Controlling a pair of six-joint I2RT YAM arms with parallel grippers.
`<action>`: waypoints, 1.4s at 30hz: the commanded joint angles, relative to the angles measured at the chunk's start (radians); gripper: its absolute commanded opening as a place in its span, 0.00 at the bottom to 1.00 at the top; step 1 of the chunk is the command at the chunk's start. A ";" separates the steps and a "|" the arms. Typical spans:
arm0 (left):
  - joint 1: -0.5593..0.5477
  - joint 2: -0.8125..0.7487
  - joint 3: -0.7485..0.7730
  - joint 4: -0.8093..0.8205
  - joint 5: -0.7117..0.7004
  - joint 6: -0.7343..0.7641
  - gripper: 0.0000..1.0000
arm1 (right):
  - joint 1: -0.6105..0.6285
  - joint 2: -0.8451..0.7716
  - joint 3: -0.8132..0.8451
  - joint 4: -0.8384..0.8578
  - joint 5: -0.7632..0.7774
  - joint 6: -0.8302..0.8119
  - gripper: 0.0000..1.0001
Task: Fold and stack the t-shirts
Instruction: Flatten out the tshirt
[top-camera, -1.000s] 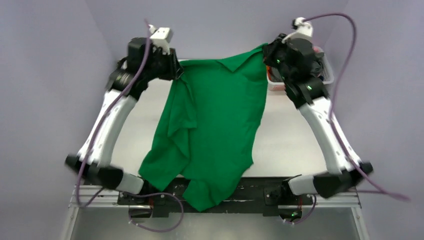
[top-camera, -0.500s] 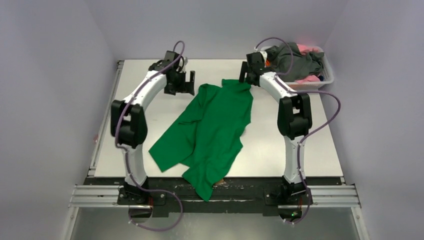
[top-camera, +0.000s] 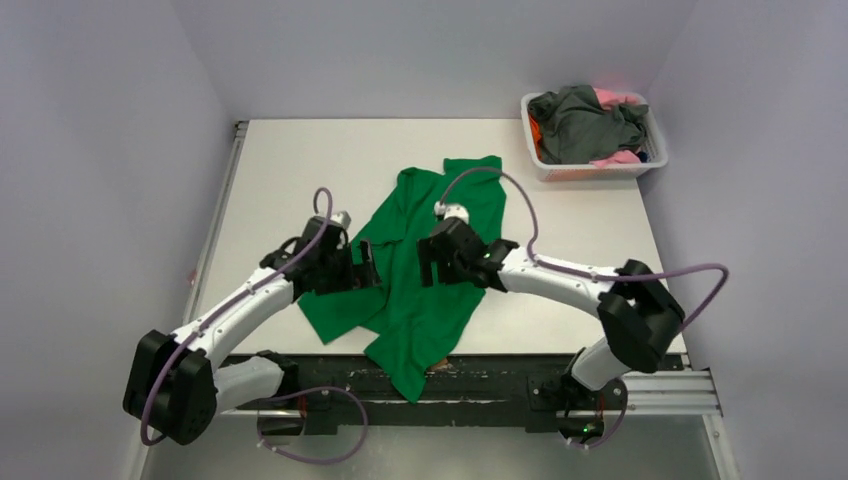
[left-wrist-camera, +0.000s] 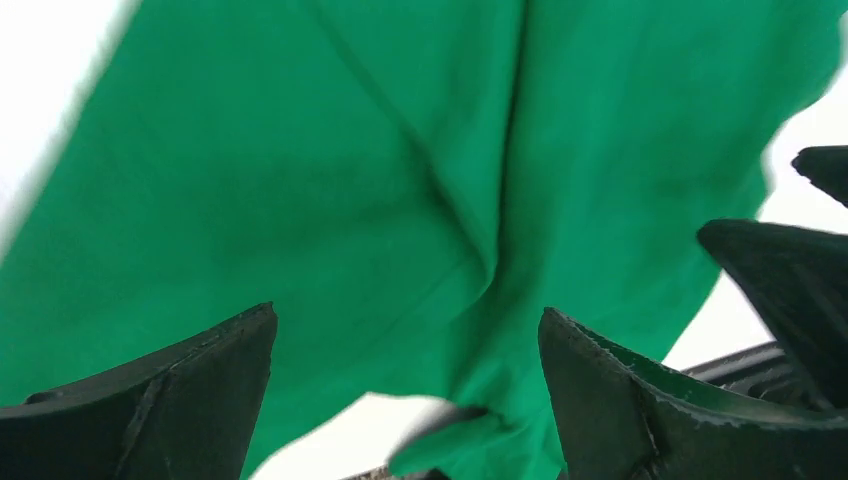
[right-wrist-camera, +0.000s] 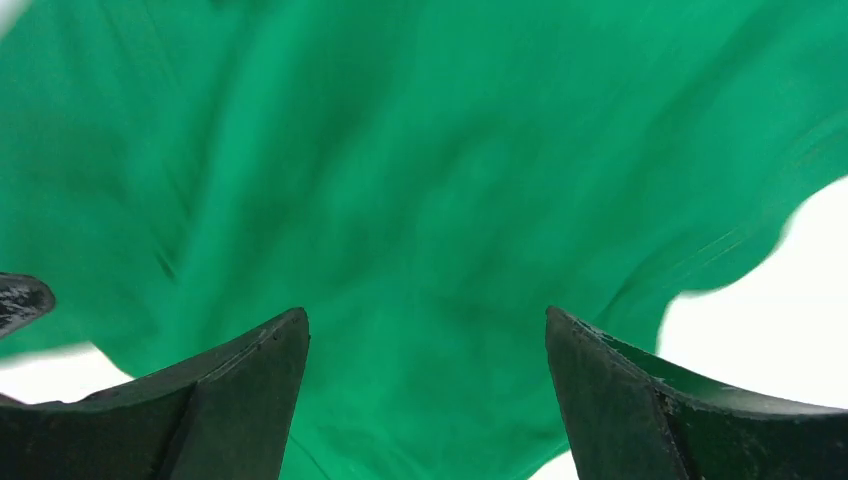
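A green t-shirt (top-camera: 400, 250) lies rumpled on the desk (top-camera: 300, 170), its long axis running from far middle to near edge, where the hem appears to overhang. Just above its middle, the left fingers (left-wrist-camera: 180, 400) and right fingers (right-wrist-camera: 230, 390) hover side by side, spread apart, holding nothing.

Below me the green shirt (top-camera: 415, 305) lies rumpled mid-table, hem over the near edge; the other shirts (top-camera: 585, 120) heap at the far-right corner.
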 joint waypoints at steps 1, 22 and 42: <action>-0.067 0.004 -0.122 0.137 0.027 -0.142 1.00 | 0.095 0.068 -0.074 -0.021 -0.027 0.151 0.85; -0.069 0.716 0.427 0.189 0.146 -0.080 1.00 | -0.393 0.705 0.592 -0.168 -0.007 0.014 0.86; -0.377 0.400 0.173 -0.068 -0.287 -0.031 0.72 | -0.374 -0.203 -0.264 -0.017 -0.040 0.109 0.91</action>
